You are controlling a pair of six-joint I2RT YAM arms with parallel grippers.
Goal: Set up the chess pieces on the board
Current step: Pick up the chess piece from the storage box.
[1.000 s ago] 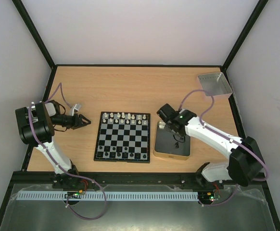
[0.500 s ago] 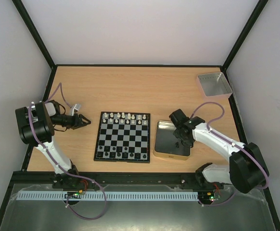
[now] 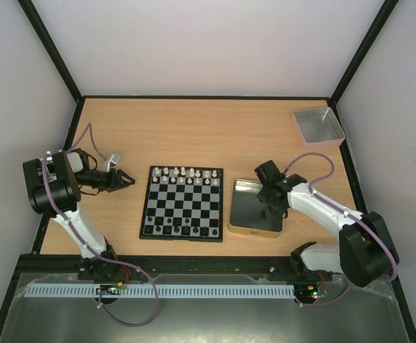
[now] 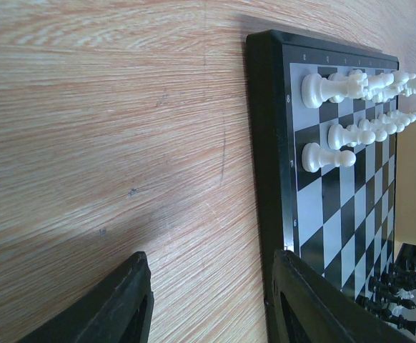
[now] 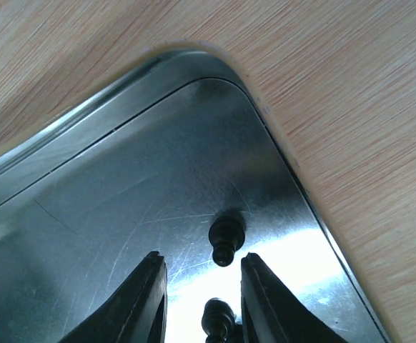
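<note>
Right gripper (image 5: 202,304) hangs over the rectangular gold-rimmed metal tin (image 3: 254,231), jaws parted and grasping nothing. One small black chess piece (image 5: 218,319) stands between the fingers, and a second black piece (image 5: 226,239) stands just beyond them on the tin floor. Left gripper (image 3: 124,180) is likewise released and empty, held low above the wooden surface (image 3: 194,128), just left of the small black-and-silver chessboard (image 3: 183,204).

Task status: white pieces (image 3: 186,174) stand along the two far rows of the board. Black pieces (image 3: 179,227) occupy the near rows; their count is not readable. At least two black pieces are yet to be moved from the tin, so the job appears nearly complete.

Right arm reaches forward and inward, wrist bent down over the tin. Left arm is folded at its own side, forearm pointing toward the board.
</note>
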